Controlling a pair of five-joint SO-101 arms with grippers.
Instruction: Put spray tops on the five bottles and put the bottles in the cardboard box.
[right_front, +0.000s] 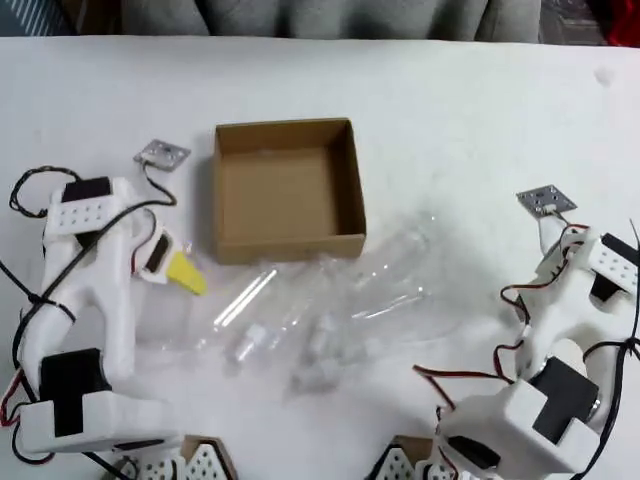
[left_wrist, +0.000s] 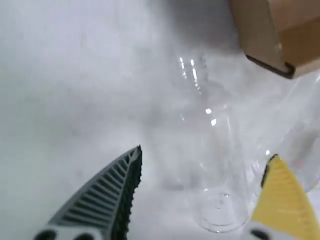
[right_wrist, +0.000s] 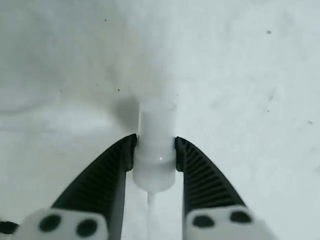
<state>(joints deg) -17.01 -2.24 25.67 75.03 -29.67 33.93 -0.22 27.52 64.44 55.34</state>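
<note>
**Left pincer**: one grey ribbed finger and one yellow finger, spread wide, nothing gripped. A clear plastic bottle is laid on the white desk between the two fingers, its base close by the yellow one; contact cannot be determined.

**Right pincer**: two black ribbed fingers closed on a white cylindrical plastic spray top. The cap end is left projecting past the fingertips, and the thin tube is directed back toward the wrist.

**Open brown cardboard box**: placed mid-desk, between the arms.

**Further clear plastic bottles**: laid on their sides in a loose group just in front of the box, with loose white spray tops scattered along the near side.
</note>
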